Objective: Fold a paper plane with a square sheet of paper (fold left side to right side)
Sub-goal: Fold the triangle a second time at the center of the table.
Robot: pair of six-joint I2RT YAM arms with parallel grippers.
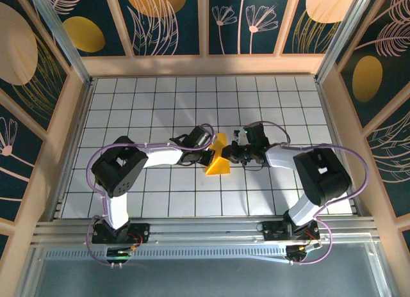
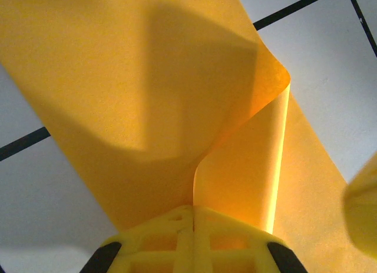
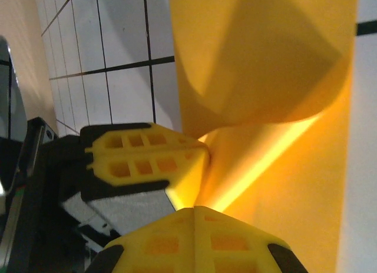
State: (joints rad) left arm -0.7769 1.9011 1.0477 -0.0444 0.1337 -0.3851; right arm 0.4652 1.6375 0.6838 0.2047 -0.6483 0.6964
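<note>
The square sheet of paper point(image 1: 219, 164) lies mid-table as an orange-yellow, partly folded shape between the two grippers. My left gripper point(image 1: 209, 157) is at its left edge. In the left wrist view the left gripper point(image 2: 193, 209) is shut on a lifted flap of the sheet point(image 2: 147, 79), which curls up and over the flat layer. My right gripper point(image 1: 230, 153) is at the sheet's right side. In the right wrist view the right gripper point(image 3: 194, 209) is shut, its tip near the raised fold of the sheet point(image 3: 265, 61), next to the left gripper point(image 3: 200, 157).
White tiled floor point(image 1: 160, 105) with black grid lines surrounds the paper. Wooden-framed walls point(image 1: 205, 63) with a dark floral pattern close in the back and sides. Both arm bases point(image 1: 118, 232) sit on the rail at the near edge.
</note>
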